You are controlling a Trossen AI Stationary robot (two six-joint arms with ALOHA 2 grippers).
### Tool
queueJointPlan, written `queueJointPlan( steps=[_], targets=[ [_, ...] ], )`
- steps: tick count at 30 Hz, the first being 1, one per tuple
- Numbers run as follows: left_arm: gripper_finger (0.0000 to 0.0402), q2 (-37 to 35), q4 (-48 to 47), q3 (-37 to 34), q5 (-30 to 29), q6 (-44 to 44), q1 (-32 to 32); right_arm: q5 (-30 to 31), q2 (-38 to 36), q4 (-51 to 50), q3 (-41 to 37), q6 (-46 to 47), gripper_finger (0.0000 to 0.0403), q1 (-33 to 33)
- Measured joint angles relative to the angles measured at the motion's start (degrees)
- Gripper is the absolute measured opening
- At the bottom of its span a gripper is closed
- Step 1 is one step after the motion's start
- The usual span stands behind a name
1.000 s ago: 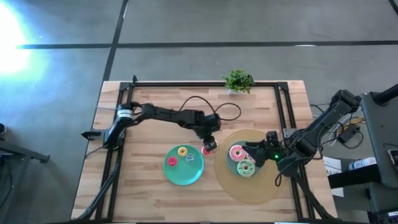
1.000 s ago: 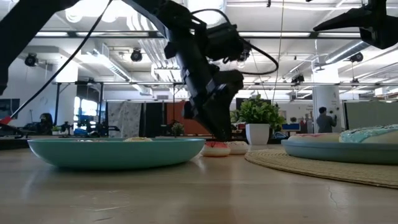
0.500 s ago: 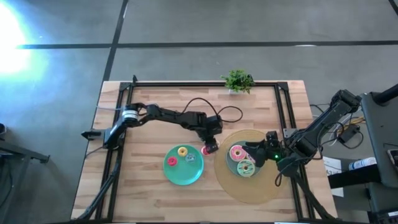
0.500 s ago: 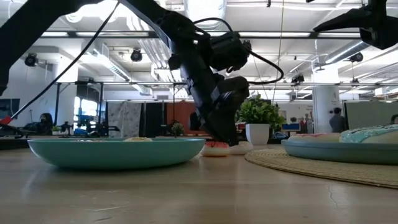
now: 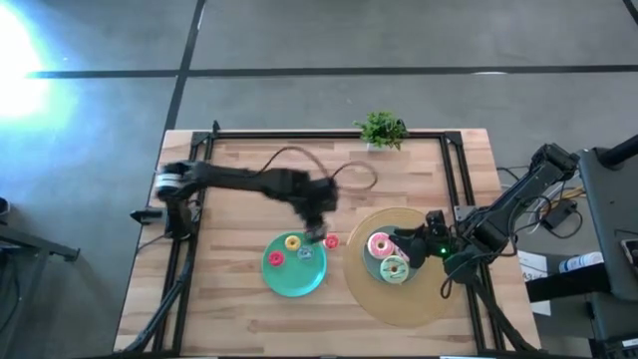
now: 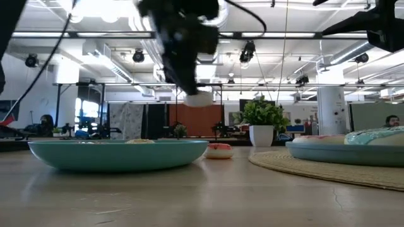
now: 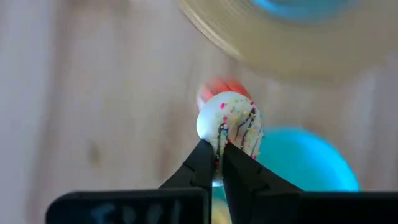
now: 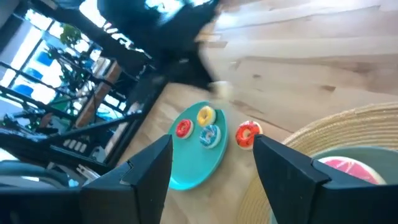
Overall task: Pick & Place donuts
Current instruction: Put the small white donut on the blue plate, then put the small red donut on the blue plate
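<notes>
My left gripper (image 7: 214, 163) is clamped on a small cream donut (image 7: 231, 124) with sprinkles, held in the air above the table (image 5: 249, 170); in the low view the cream donut (image 6: 199, 99) hangs clear of the wood. From above, it sits just beside the small teal plate's (image 5: 295, 281) far rim, though blur makes the exact spot hard to place. That plate carries a yellow donut (image 5: 292, 242), a red donut (image 5: 275, 258) and a blue donut (image 5: 306, 253). Another red donut (image 5: 331, 240) lies on the wood between the plate and the mat (image 5: 399, 297). My right gripper (image 8: 211, 168) waits part open over the mat, near the pink donut (image 5: 379, 243) and green donut (image 5: 392, 267).
</notes>
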Motion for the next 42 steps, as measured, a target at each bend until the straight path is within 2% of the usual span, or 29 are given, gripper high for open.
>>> queueJointPlan(
  steps=[3, 7, 11, 15, 19, 25, 29, 32, 35, 36, 38, 40, 42],
  targets=[
    [0.0001, -6.62, -0.78, -7.53, 0.50, -1.18, -3.99, -0.33, 0.00, -0.99, -0.04, 0.03, 0.0216, -0.03],
    [0.0001, -13.93, 1.13, -19.11, 0.46, -9.39, -10.93, -0.22, 0.00, -1.40, -0.11, -0.46, 0.0216, -0.04],
    [0.0001, -16.71, 8.24, -28.64, 0.22, -17.71, -17.88, -0.15, 0.00, -1.43, -0.20, -1.00, 0.0216, -0.04],
    [0.0008, -16.54, 14.00, -33.17, -0.56, -25.63, -22.49, -0.09, 0.00, -1.42, -0.20, -1.09, 0.0216, -0.04],
    [0.0057, -15.48, 14.50, -33.55, -2.35, -29.70, -23.91, -0.06, 0.02, -1.30, -0.20, -1.09, 0.0216, -0.04],
    [0.0127, -15.76, 11.27, -29.97, -2.60, -29.00, -23.19, -0.06, 0.05, -1.24, -0.20, -1.09, 0.0216, -0.04],
    [0.0139, -15.84, 5.44, -25.96, -4.43, -25.20, -22.22, -0.06, 0.05, -1.24, -0.20, -1.14, 0.0216, 0.00],
    [0.0139, -15.84, 3.52, -22.81, -9.26, -20.98, -21.03, -0.06, 0.05, -1.21, -0.20, -1.27, 0.0216, 0.00],
    [0.0140, -15.69, 6.49, -20.15, -16.86, -17.20, -18.41, -0.09, 0.05, -1.20, -0.20, -1.29, 0.0216, 0.00],
    [0.0140, -15.52, 9.17, -19.47, -17.53, -16.18, -16.78, -0.09, 0.05, -1.20, -0.20, -1.29, 0.0216, 0.00],
    [0.0140, -14.57, 15.08, -19.12, -14.50, -14.70, -12.66, -0.11, 0.05, -1.18, -0.20, -1.29, 0.0216, 0.00],
    [0.0140, -12.39, 19.96, -19.23, -8.58, -14.14, -8.29, -0.27, 0.05, -1.16, -0.20, -1.29, 0.0216, 0.00],
    [0.0140, -9.53, 21.93, -18.89, -4.23, -14.40, -4.78, -0.93, 0.05, -1.15, -0.20, -1.25, 0.0216, 0.00]
  ],
)
